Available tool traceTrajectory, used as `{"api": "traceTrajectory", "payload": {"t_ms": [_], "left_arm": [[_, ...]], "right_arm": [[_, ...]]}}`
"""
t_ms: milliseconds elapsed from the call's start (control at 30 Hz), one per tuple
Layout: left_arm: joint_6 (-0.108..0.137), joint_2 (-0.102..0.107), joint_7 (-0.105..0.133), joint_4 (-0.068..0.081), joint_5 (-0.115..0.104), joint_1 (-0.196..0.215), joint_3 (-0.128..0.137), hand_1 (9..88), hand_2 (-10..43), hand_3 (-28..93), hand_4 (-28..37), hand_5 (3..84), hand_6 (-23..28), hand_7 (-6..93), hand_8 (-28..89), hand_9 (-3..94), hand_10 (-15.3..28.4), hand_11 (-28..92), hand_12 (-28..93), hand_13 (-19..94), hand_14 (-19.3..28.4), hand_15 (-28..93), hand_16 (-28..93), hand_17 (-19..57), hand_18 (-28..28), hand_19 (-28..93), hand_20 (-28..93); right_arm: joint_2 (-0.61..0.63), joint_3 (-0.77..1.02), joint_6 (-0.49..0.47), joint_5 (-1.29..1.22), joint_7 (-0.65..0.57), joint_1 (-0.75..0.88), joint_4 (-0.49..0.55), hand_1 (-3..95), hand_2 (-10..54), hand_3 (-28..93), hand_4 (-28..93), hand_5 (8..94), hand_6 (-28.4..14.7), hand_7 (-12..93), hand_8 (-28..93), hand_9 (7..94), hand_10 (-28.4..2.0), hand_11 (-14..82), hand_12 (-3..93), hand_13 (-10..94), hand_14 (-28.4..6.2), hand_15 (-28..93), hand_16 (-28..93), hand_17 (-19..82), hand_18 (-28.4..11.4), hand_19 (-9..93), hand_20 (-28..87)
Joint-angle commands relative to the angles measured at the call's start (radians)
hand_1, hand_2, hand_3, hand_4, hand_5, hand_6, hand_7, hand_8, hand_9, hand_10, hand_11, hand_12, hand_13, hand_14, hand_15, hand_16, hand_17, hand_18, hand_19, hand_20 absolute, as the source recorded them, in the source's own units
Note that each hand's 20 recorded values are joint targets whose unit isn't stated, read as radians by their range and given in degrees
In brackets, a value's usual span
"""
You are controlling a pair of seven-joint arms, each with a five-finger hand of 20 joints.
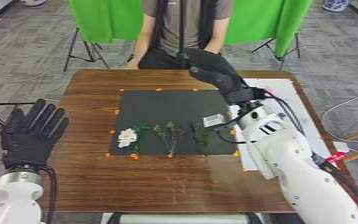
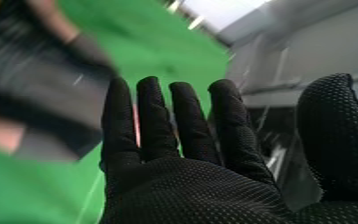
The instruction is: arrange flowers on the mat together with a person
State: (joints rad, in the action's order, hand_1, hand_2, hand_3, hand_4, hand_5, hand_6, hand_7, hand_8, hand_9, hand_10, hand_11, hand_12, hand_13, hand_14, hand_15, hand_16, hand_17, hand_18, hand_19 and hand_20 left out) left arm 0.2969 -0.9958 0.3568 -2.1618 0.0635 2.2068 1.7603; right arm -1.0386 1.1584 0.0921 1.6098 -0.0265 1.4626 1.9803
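Your white flower (image 1: 127, 137) lies by the mat's (image 1: 158, 107) near-left corner, green sprigs (image 1: 169, 134) beside it, probably spaced for easy arranging. Your right hand (image 1: 213, 66), wide and empty, is beyond the far edge, perhaps for an exchange; your open left hand (image 1: 29, 142) likely waits. The right arm (image 1: 278, 145) hides the far-right corner.

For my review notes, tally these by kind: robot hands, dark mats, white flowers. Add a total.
Robot hands: 2 (left hand, right hand)
Dark mat: 1
White flower: 1
Total: 4
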Motion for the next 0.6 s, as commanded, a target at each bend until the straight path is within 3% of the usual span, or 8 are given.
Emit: {"api": "traceTrajectory", "payload": {"t_ms": [33,67,133,200,267,433,533,600], "left_arm": [[-0.019,-0.012,0.005,-0.003,0.013,0.043,0.003,29.4,14.7,71,-28.3,40.5,7.7,18.3,-12,36.4,15.2,20,9,27,14.6,33,-9,-5.3,13.5,35,12],[-0.017,-0.014,0.006,-0.006,0.025,0.048,0.006,29.4,14.6,71,-28.3,40.5,7.7,18.3,-12,36.4,15.2,20,9,27,14.6,33,-9,-5.2,13.5,35,12],[-0.002,-0.014,-0.005,-0.015,0.072,0.053,0.010,29.5,14.6,71,-28.3,40.5,7.7,18.3,-12,36.4,15.2,20,8,27,14.4,32,-9,-5.1,13.4,35,12],[-0.021,-0.017,-0.014,-0.024,0.108,0.062,0.022,29.5,14.4,71,-28.3,40.5,7.6,18.3,-12,36.3,15.2,20,8,27,14.3,32,-9,-5.1,13.2,35,11],[-0.019,-0.017,-0.016,-0.025,0.136,0.052,0.020,29.5,14.3,71,-28.3,40.4,7.6,18.3,-12,36.2,15.3,20,8,26,14.1,32,-9,-5.0,13.1,34,11],[-0.022,-0.009,-0.017,-0.019,0.168,0.031,0.013,29.6,14.0,71,-28.3,40.2,7.6,18.0,-12,35.7,15.2,20,8,26,13.7,31,-9,-4.8,12.8,33,11],[-0.012,0.001,-0.010,-0.006,0.139,0.004,-0.001,28.8,14.4,70,-28.3,40.1,7.5,17.9,-12,35.4,15.1,20,8,25,13.7,30,-9,-4.8,12.7,33,11],[-0.004,0.007,-0.006,-0.002,0.139,-0.007,-0.003,27.5,15.9,69,-28.3,40.1,7.5,17.6,-12,35.4,15.1,19,8,25,13.7,30,-9,-4.9,12.7,33,11]], "right_arm": [[0.252,0.132,0.177,-0.306,0.024,0.189,0.012,19.0,9.8,71,-24,33.4,-1.7,13,-9,34.6,-13.1,3.6,13.9,26,-13.7,15,18,11,-15.5,37,9],[0.227,0.183,0.158,-0.320,0.027,0.223,0.013,18.6,9.9,71,-24,33.6,-1.7,12,-9,34.7,-13.1,3.1,14.5,26,-13.8,13,20,11,-15.6,36,11],[0.191,0.259,0.132,-0.380,0.041,0.271,0.013,16.8,10.3,71,-24,34.0,-1.6,12,-9,34.8,-13.2,2.8,14.5,26,-13.9,12,21,10,-15.7,35,11],[0.179,0.298,0.116,-0.497,0.057,0.284,0.005,15.8,10.6,71,-24,34.3,-1.5,12,-9,34.8,-13.3,2.7,14.4,26,-13.9,12,21,10,-15.8,35,11],[0.167,0.332,0.127,-0.634,0.086,0.306,0.006,14.4,10.8,71,-24,34.5,-1.5,11,-9,34.5,-13.4,2.6,14.1,26,-13.9,11,22,11,-15.6,34,11],[0.160,0.378,0.140,-0.727,0.097,0.337,0.010,13.2,11.1,70,-24,35.2,-1.5,10,-9,34.5,-13.5,2.6,14.0,27,-14.1,10,22,11,-15.5,33,11],[0.161,0.389,0.145,-0.719,0.098,0.345,0.013,13.0,11.2,71,-24,35.4,-1.4,10,-8,34.6,-13.6,2.6,13.8,27,-14.1,10,23,10,-15.6,33,12],[0.159,0.389,0.144,-0.722,0.098,0.341,0.013,13.0,11.2,71,-24,35.5,-1.3,10,-8,34.6,-13.6,2.6,13.8,27,-14.1,9,23,10,-15.6,33,12]]}}
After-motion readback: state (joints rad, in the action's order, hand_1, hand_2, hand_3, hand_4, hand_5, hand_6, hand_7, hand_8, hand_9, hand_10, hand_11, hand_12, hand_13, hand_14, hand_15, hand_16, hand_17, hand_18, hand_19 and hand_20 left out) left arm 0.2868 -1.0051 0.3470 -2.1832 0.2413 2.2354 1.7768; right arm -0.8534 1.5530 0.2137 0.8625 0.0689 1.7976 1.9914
